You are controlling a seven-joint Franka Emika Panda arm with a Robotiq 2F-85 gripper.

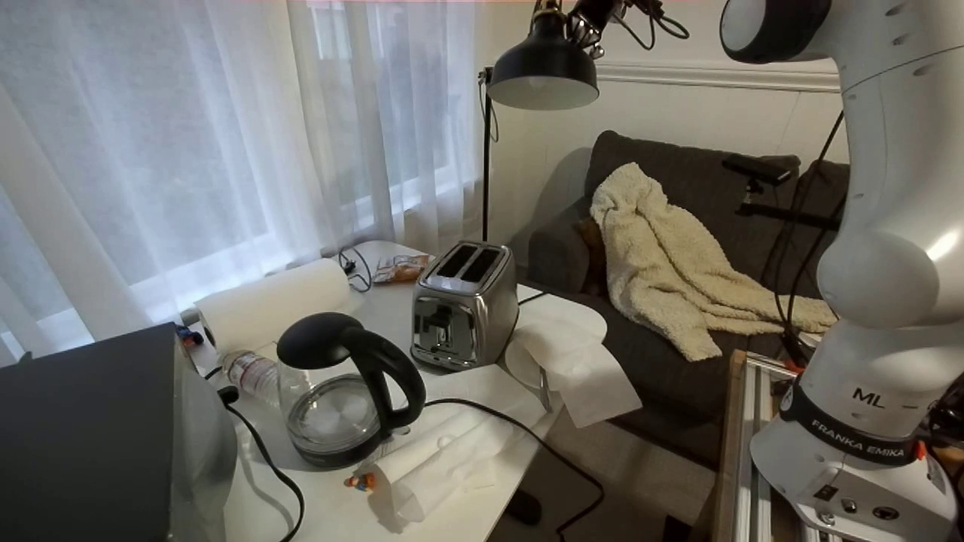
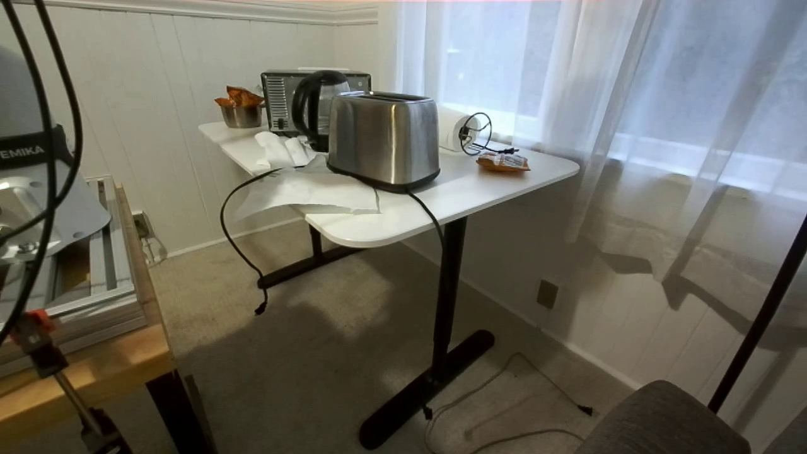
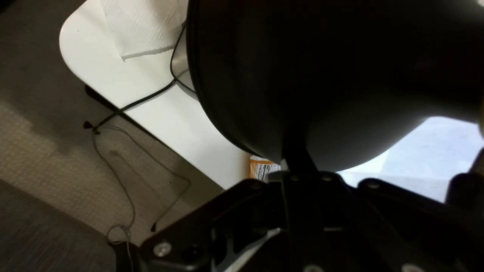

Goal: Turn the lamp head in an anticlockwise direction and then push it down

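The lamp head is a black dome shade with a pale inside, opening downward, high above the far end of the table in an exterior view. Its thin dark pole stands behind. My gripper is right beside the shade's upper side. In the wrist view the dark lamp head fills the upper middle and right. The gripper's fingers are together in front of the shade's outer surface. Whether they touch it is too dark to tell. The other exterior view shows neither lamp head nor gripper.
The toaster stands on the white table below the lamp head. A glass kettle, paper towel roll and orange packet are also there. A sofa with a cream blanket is behind. Curtains hang alongside.
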